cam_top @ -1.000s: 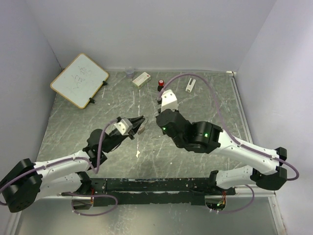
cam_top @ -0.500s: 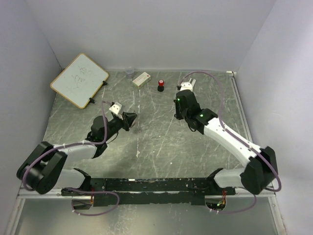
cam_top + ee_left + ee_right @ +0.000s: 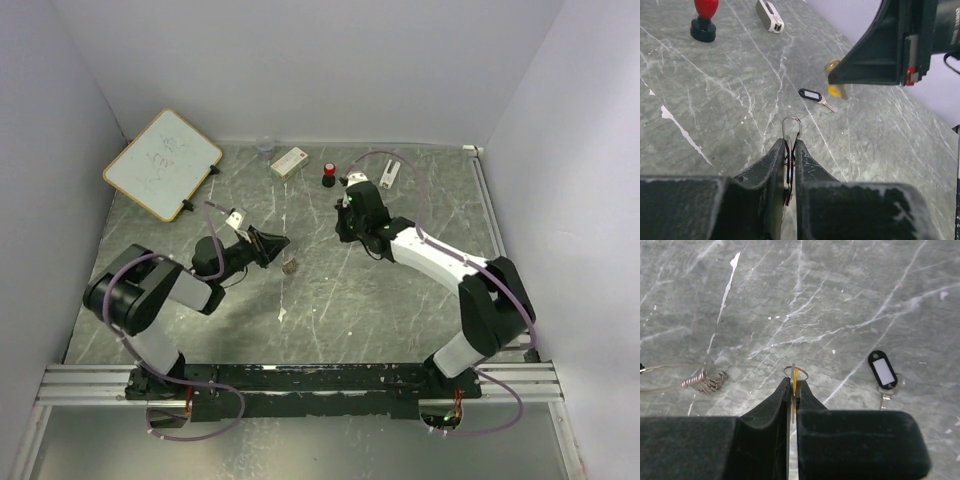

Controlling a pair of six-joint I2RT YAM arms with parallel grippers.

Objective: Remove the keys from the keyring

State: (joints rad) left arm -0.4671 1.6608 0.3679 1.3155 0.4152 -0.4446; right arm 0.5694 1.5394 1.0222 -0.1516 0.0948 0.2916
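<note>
Grippers pulled apart since a second ago: left gripper [image 3: 791, 145] is clamped on the keyring [image 3: 791, 124], right gripper [image 3: 793, 385] pinching the yellow key [image 3: 835, 91]. The black key [image 3: 815, 95] already lies loose on the table [image 3: 715, 100]; can't tell about the rest.

- the keyring [image 3: 791, 124]: only its top arc clears the left gripper [image 3: 791, 146]'s pressed-together fingers; the rest is buried between them
- the yellow-headed key [image 3: 796, 374]: a yellow sliver and a small ring poke past the right gripper [image 3: 793, 385]'s closed fingers; from the left wrist it is blurred and half covered
- the black-headed key [image 3: 882, 371]: blade in plain view down to its tip from the left wrist
- the silvery bunch [image 3: 705, 382], midway between the counter's left and right edges: keys or coiled wire, cannot tell
- the red-topped knob [image 3: 702, 27], by the far edge: top cut off
</note>
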